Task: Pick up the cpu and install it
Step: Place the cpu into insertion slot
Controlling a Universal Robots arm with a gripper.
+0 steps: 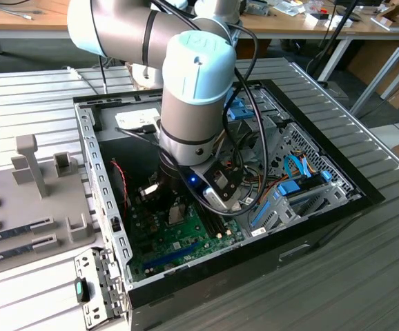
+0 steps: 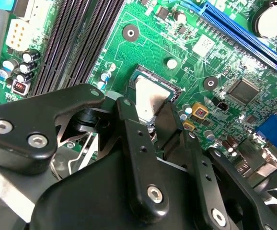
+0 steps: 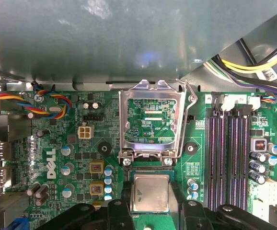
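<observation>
Here the fingers flank the cpu — socket frame open.

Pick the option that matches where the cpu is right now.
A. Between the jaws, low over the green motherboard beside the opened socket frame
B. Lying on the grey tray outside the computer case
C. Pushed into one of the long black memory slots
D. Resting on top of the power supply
A: in both wrist views the cpu sits between the black jaws of the gripper, over the motherboard next to the raised socket frame.
</observation>
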